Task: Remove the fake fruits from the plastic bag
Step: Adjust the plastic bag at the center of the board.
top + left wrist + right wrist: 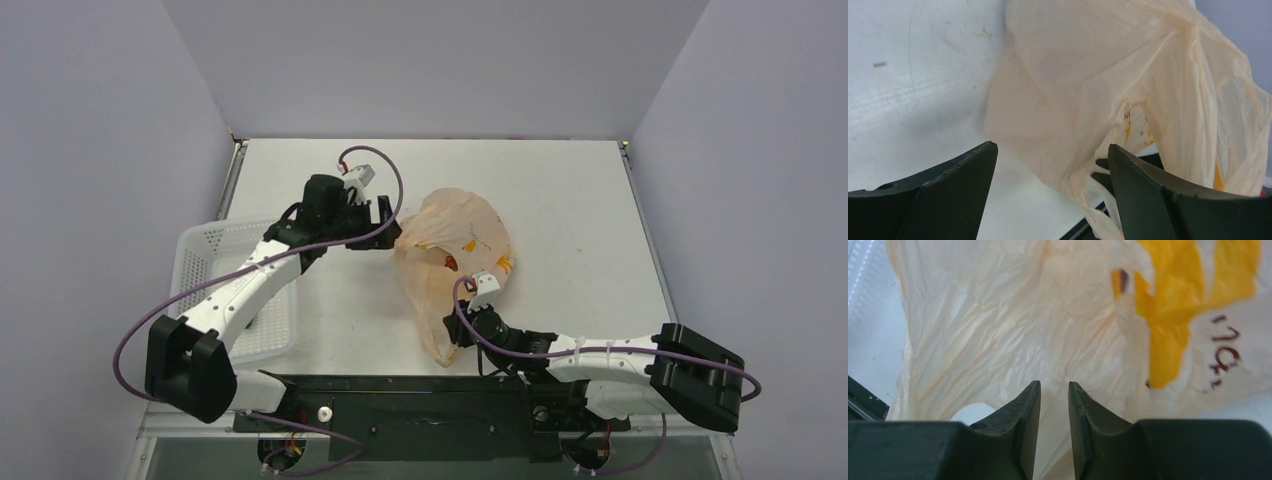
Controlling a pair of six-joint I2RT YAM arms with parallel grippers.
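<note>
The peach-orange plastic bag (455,270) lies crumpled at the middle of the table, with yellow-orange print on it. A small red fake fruit (450,262) shows through its film; the other fruits are hidden inside. My left gripper (388,215) is at the bag's upper left edge. In the left wrist view it (1050,147) stands wide open, and a twisted fold of the bag (1088,100) hangs between the jaws without touching them. My right gripper (462,325) is at the bag's lower end. Its jaws (1054,385) stand close together with nothing pinched between them.
A white mesh basket (200,240) stands at the left under the left arm. The black base rail (400,400) runs along the near edge, just below the bag's lower end. Grey walls close in the table on three sides.
</note>
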